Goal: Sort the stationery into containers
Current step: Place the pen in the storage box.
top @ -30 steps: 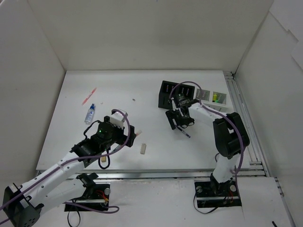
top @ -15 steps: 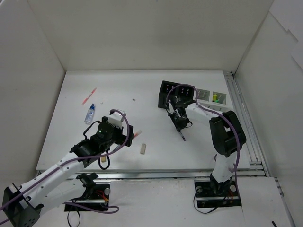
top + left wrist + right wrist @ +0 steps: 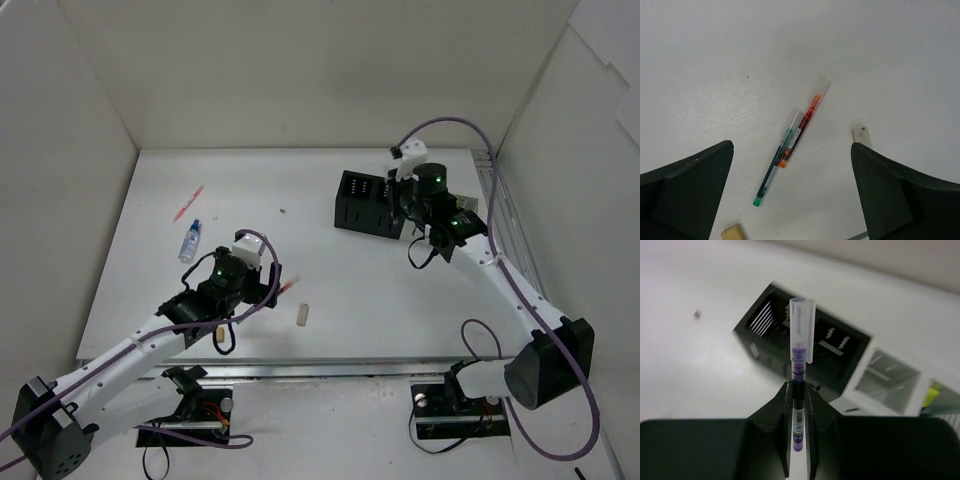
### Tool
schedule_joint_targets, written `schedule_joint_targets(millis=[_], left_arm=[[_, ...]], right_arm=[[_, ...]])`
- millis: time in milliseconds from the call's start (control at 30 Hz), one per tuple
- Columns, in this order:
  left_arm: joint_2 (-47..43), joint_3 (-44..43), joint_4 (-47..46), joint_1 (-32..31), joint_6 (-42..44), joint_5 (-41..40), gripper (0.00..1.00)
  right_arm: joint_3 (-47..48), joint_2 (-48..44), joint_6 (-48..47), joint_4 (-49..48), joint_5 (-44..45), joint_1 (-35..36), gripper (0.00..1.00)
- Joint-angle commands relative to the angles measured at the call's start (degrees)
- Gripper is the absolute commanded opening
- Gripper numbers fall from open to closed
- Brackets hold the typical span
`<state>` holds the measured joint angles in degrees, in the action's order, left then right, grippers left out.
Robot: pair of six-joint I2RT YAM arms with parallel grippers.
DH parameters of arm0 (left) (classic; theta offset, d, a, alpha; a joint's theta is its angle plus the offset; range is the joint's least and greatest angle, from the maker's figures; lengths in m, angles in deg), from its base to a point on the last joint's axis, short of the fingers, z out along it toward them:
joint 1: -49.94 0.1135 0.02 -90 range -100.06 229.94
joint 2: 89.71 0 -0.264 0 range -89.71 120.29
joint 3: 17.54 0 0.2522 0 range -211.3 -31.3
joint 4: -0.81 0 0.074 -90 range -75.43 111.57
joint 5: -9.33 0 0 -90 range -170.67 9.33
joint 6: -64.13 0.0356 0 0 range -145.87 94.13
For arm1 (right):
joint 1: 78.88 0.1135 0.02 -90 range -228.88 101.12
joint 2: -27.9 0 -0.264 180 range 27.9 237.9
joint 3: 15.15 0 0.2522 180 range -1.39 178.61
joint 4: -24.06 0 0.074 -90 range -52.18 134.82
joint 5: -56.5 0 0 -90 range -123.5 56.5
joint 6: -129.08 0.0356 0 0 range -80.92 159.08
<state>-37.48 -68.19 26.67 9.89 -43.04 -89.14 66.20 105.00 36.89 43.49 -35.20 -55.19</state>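
My right gripper (image 3: 799, 387) is shut on a purple pen (image 3: 800, 360) with a clear cap, which points up out of the jaws. In the top view this gripper (image 3: 410, 208) hangs over the right end of the black two-compartment container (image 3: 362, 200). A white container (image 3: 886, 380) stands beside it. My left gripper (image 3: 791, 145) is wide open above two pens lying side by side, one green (image 3: 774, 170) and one red-orange (image 3: 806, 122). A beige eraser (image 3: 861, 135) lies by the right finger and another (image 3: 734, 233) near the left finger.
A pink pen (image 3: 188, 204) and a small blue-capped bottle (image 3: 190, 241) lie at the far left. One compartment of the white container (image 3: 463, 207) holds yellow and green highlighters. A tiny dark speck (image 3: 282, 212) is mid-table. Walls close the table on three sides.
The right gripper shut on the purple pen on the table and lifted it up and back over the containers. The left arm edged slightly right, still open.
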Motion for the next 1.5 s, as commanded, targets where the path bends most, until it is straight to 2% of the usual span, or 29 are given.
schedule_joint_targets(millis=[0, 100, 300, 667, 767, 867, 900, 967, 1000, 1067, 1100, 1233, 1300, 1467], left_arm=[[0.9, -1.9, -3.0, 1.6, 0.0, -0.6, 0.99], [1.0, -1.4, -3.7, 3.3, 0.0, 1.4, 1.00], [1.4, -1.1, -4.1, 7.2, 0.6, 4.9, 0.99], [3.9, -0.8, -2.5, 12.7, 0.0, 11.5, 0.99], [6.2, -1.0, -2.3, 13.3, -0.7, 11.8, 0.99], [8.8, -1.0, -3.0, 13.3, -0.8, 13.9, 0.99], [9.6, -1.1, -3.2, 13.3, -0.8, 15.2, 0.99], [11.8, -1.9, -3.7, 13.3, -0.5, 15.9, 0.99], [13.3, -2.7, -4.2, 13.3, -0.6, 16.1, 0.99], [15.0, -3.5, -4.6, 13.3, -0.7, 16.0, 0.99], [15.9, -4.1, -5.0, 13.3, -0.3, 16.6, 1.00], [20.8, -7.4, -7.2, 10.9, 3.3, 20.7, 0.99], [23.0, -8.3, -9.4, 9.1, 7.8, 24.0, 1.00], [29.8, -14.6, -8.0, 7.5, 13.2, 27.0, 0.99]], right_arm=[[-3.1, -1.6, 0.5, -20.6, 8.1, -5.1, 0.00], [-4.6, -0.7, -0.3, -30.2, 10.4, -9.3, 0.00], [-4.6, 5.6, -0.2, -40.4, 11.0, -15.6, 0.00], [-12.3, 11.9, 3.5, -47.9, 10.9, -17.8, 0.00], [-15.0, 11.2, 6.8, -47.9, 10.5, -17.7, 0.06], [-17.5, 8.7, 8.4, -47.9, 10.4, -17.8, 0.19], [-18.1, 7.7, 8.5, -47.9, 10.3, -17.9, 0.30], [-19.5, 4.9, 8.8, -47.9, 9.7, -17.7, 0.42], [-19.8, 2.8, 9.0, -47.8, 9.3, -17.5, 0.53], [-20.5, 0.6, 9.0, -47.3, 8.3, -17.5, 0.62], [-20.3, -0.4, 9.1, -45.9, 7.5, -17.4, 0.70], [-18.4, -5.8, 9.5, -37.2, 5.4, -16.7, 0.78], [-16.9, -8.7, 10.6, -30.4, 4.5, -16.7, 0.97], [-21.4, -16.4, 15.9, -24.4, 4.0, -16.0, 0.98]])
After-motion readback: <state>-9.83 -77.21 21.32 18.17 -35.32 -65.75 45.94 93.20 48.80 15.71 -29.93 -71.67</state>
